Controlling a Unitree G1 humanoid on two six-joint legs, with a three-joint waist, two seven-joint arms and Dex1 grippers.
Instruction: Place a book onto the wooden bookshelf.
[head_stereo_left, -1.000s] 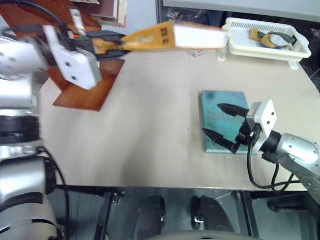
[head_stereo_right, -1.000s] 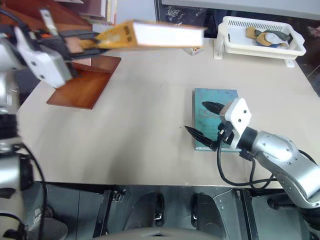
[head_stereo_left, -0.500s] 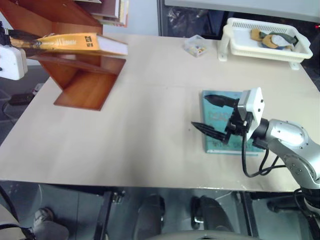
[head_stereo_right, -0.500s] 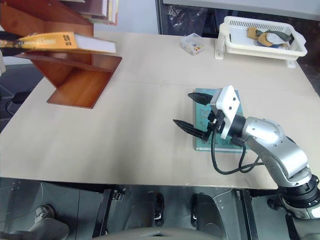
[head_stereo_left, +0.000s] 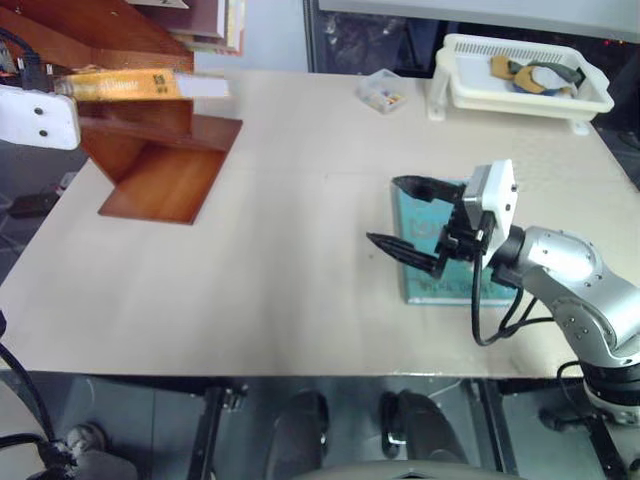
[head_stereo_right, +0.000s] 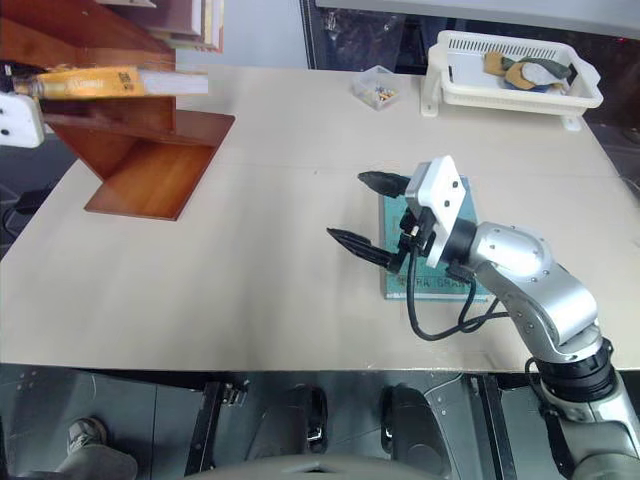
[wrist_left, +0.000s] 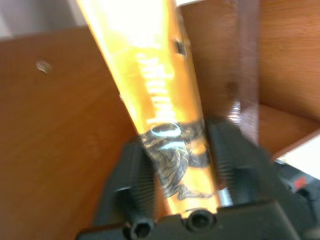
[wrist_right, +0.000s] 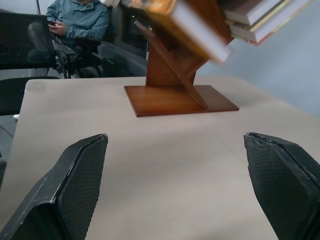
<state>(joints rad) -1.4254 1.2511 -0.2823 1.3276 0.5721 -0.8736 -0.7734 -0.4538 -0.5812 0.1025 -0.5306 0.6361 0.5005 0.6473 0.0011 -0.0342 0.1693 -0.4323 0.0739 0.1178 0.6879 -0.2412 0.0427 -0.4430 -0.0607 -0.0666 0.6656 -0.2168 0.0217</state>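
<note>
**Left eye view.** The book (head_stereo_left: 140, 84) is seen held tilted in the left gripper at the slanted panel of the wooden bookshelf (head_stereo_left: 160, 170). A second ago it was carried in the air well out from the shelf, on the side of the white basket (head_stereo_left: 520, 95). It has since been swung across and now hangs over the shelf's tilted panel. Its spine end sits on the shelf's outer side, and its pale page edge juts past the panel toward the table (head_stereo_left: 280, 290). Whether it rests on the wood cannot be told. The right gripper (head_stereo_left: 385, 210) has been brought a little nearer the shelf but is well apart from it, held wide open and empty above the teal book (head_stereo_left: 430, 285).

**Right eye view.** The same layout is shown: the orange spine is above the slanted board, and the base plate of the shelf is bare.

**Left wrist view.** The left gripper (wrist_left: 182, 137) is seen with the book's spine end between its two fingers (wrist_left: 142, 170), and reddish-brown shelf wood lies close behind on both sides. The jaws flank both covers, so the book is judged to be still gripped rather than let go.

**Right wrist view.** The shelf is seen across the table, with the book's blurred page edge projecting from its upper part beside the stacked books (wrist_right: 260, 20). A seated person (wrist_right: 80, 17) is seen beyond the shelf.

The carrying is judged to be nearly done; setting the book down and releasing it remain.
</note>
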